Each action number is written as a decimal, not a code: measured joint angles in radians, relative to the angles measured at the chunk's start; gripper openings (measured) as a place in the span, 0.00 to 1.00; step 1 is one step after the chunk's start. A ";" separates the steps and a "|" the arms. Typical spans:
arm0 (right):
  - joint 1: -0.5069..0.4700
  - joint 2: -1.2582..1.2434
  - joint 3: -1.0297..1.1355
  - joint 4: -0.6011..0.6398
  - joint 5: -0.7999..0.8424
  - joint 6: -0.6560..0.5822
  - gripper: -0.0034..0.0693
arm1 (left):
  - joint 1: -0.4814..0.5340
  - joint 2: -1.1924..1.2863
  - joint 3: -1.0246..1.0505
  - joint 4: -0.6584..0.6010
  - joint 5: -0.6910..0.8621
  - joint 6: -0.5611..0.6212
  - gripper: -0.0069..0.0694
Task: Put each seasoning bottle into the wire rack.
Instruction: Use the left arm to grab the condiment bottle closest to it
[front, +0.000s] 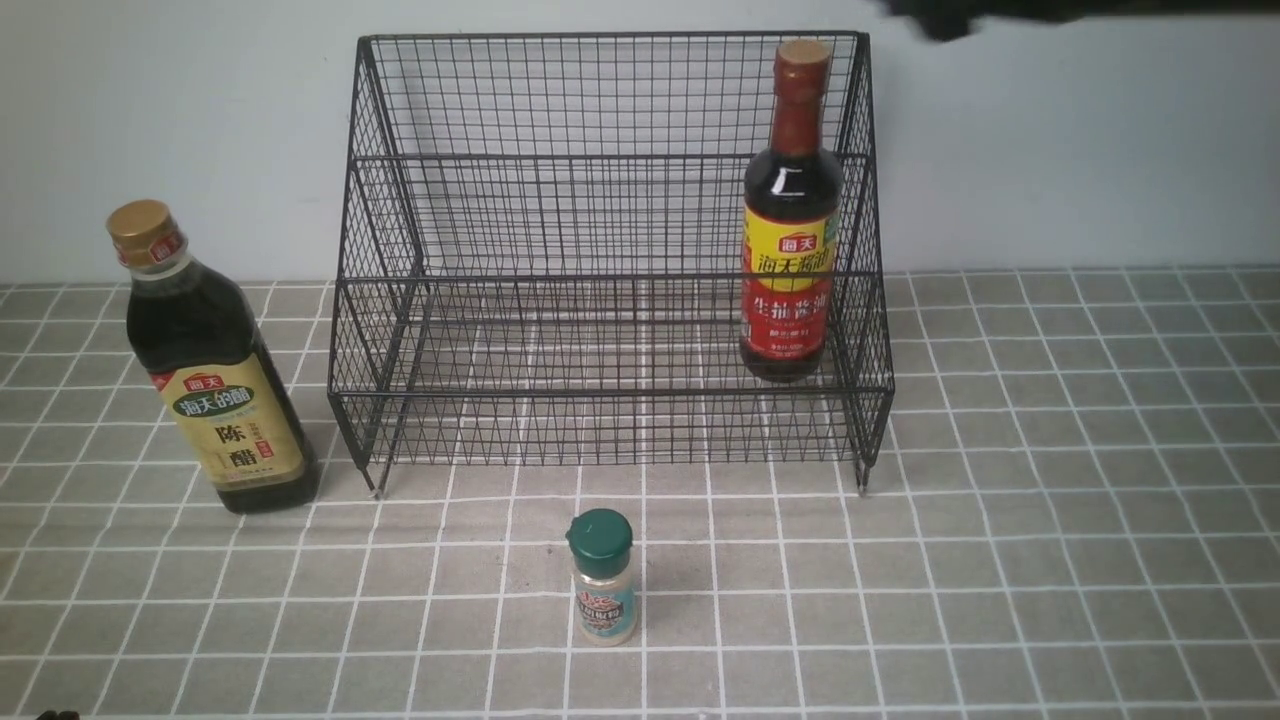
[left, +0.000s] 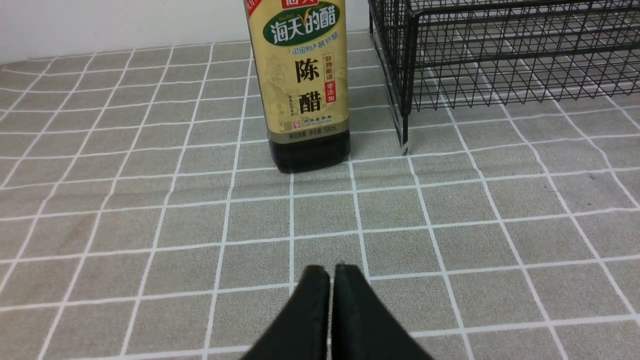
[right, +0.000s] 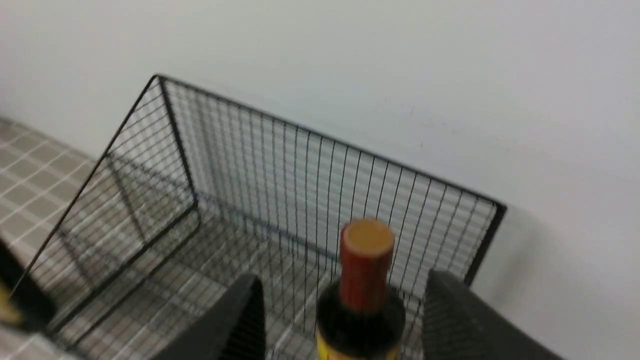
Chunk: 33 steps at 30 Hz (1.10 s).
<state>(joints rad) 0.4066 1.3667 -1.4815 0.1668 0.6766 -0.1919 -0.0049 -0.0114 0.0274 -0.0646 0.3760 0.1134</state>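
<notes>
The wire rack (front: 600, 160) stands at the back against the wall. The dark bottle with the brown-red neck (front: 790, 215) stands upright on its lower tier at the right end. In the right wrist view my right gripper (right: 345, 280) is open above that bottle (right: 365, 265), its fingers (right: 240, 320) apart from it on either side. The gold-capped bottle (front: 210, 370) stands on the table left of the rack. The green-capped shaker (front: 603, 575) stands in front of the rack. My left gripper (left: 330, 270) is shut and empty, low over the table short of the gold-capped bottle (left: 305, 85).
A grey tiled cloth (front: 1050, 500) covers the table, with a white wall (front: 1080, 150) close behind the rack. The rack's front left leg (left: 404, 145) stands just beside the gold-capped bottle. A dark part of the right arm (front: 940, 18) shows at the top edge.
</notes>
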 joint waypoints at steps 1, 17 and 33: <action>0.000 -0.014 0.000 -0.003 0.011 0.002 0.54 | 0.000 0.000 0.000 0.000 0.000 0.000 0.08; 0.000 -0.557 0.347 -0.049 0.201 0.097 0.03 | 0.000 0.000 0.000 0.004 0.000 0.002 0.08; 0.000 -1.249 1.156 -0.049 -0.426 0.304 0.03 | 0.000 0.000 0.001 -0.277 -0.248 -0.044 0.08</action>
<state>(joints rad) 0.4066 0.1173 -0.3258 0.1175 0.2503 0.1121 -0.0049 -0.0114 0.0284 -0.3419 0.1279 0.0691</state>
